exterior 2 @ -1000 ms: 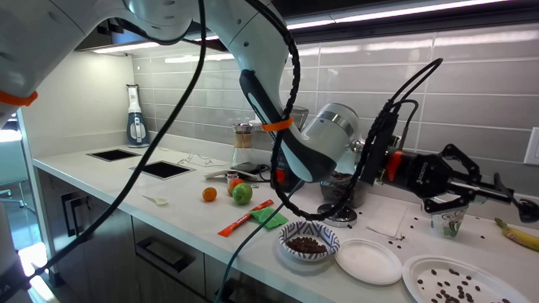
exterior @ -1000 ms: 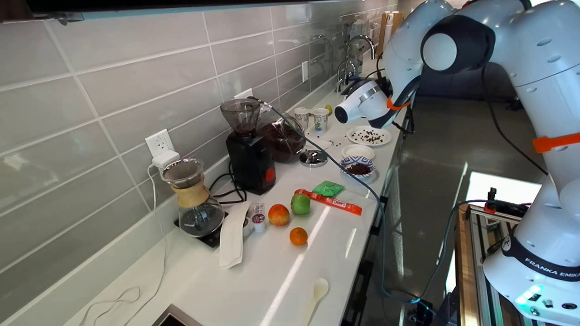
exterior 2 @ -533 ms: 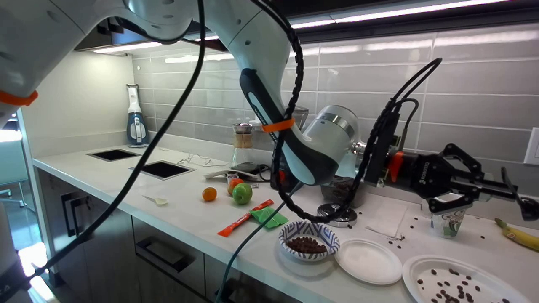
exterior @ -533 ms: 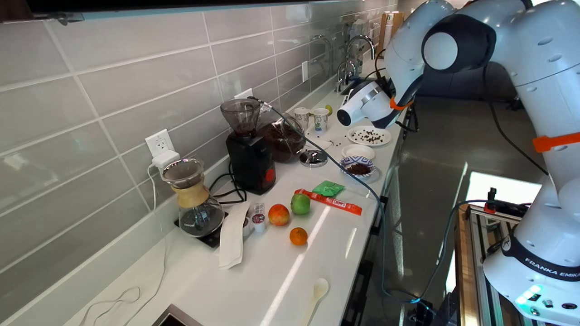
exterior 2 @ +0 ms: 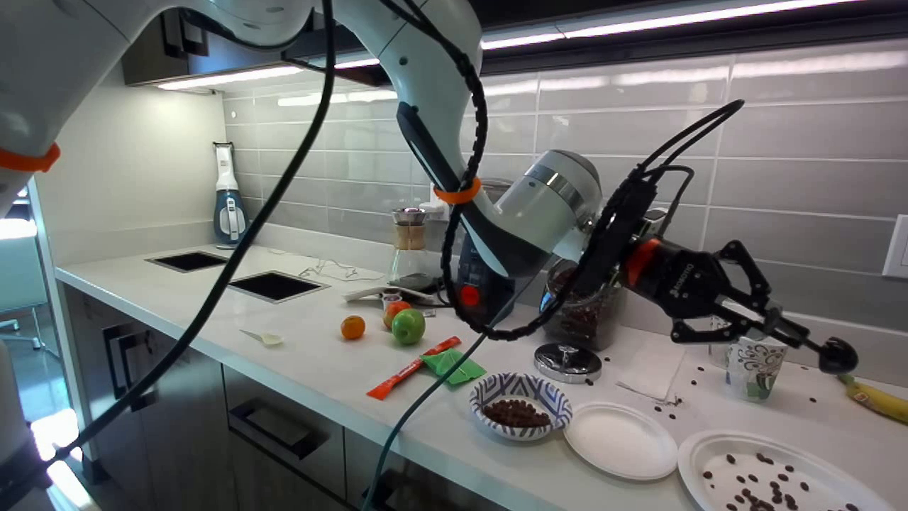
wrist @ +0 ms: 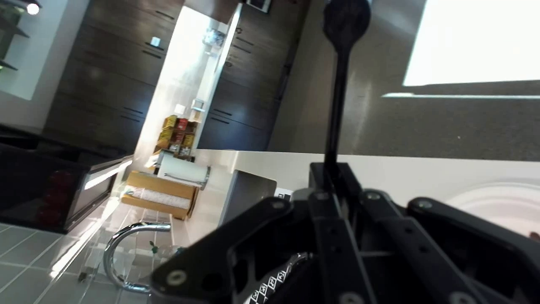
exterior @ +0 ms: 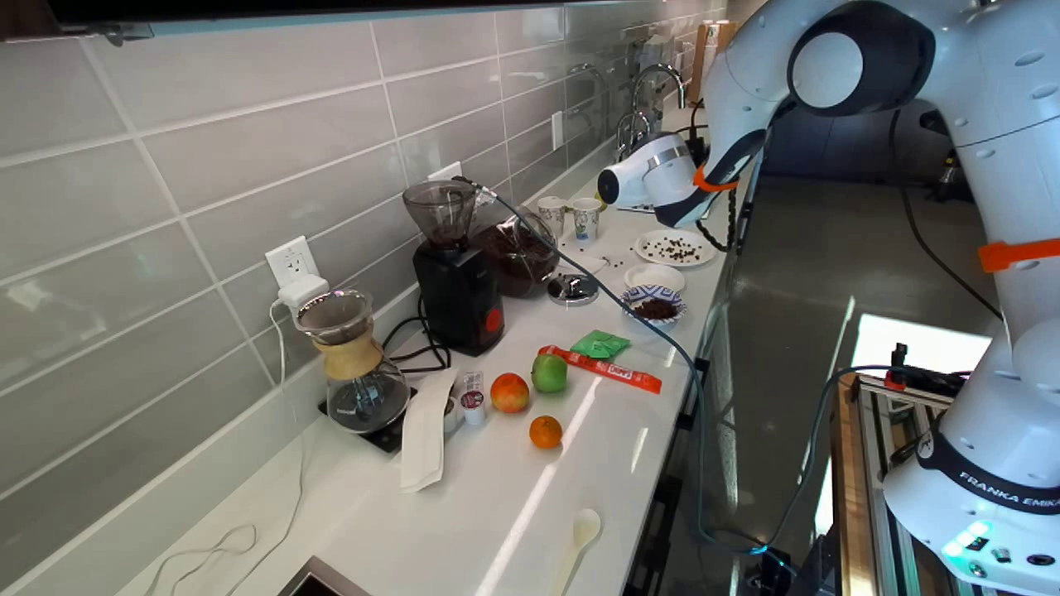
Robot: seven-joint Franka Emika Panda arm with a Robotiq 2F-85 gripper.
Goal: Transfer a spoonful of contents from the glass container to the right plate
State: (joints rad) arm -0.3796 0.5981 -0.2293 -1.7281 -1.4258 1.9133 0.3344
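My gripper [exterior 2: 789, 330] is shut on a black spoon; in the wrist view its fingertips pinch the spoon's [wrist: 337, 97] handle. The spoon's bowl points away from the jar and slightly down; whether it holds anything cannot be told. The glass container [exterior 2: 578, 312], a clear jar with dark reddish-brown contents, stands by the wall behind the arm in an exterior view. The right plate [exterior 2: 691, 465] is a large white oval with scattered dark beans, below the gripper and nearer the counter's front; its rim [wrist: 493, 202] shows in the wrist view. In an exterior view [exterior: 704, 248] the arm hides the gripper.
Left of the plate sit a small white plate [exterior 2: 621, 443] and a patterned bowl [exterior 2: 496, 383] of brown bits. Paper cups [exterior 2: 755, 365], a banana [exterior 2: 883, 401] and the jar's lid [exterior 2: 567, 363] lie near the wall. A blue cable [exterior: 613, 298] crosses above the counter.
The gripper has drawn back toward the jar and wall, and the spoon now tilts further downward. The spoon stays held. Plates, bowl and jar have not moved.
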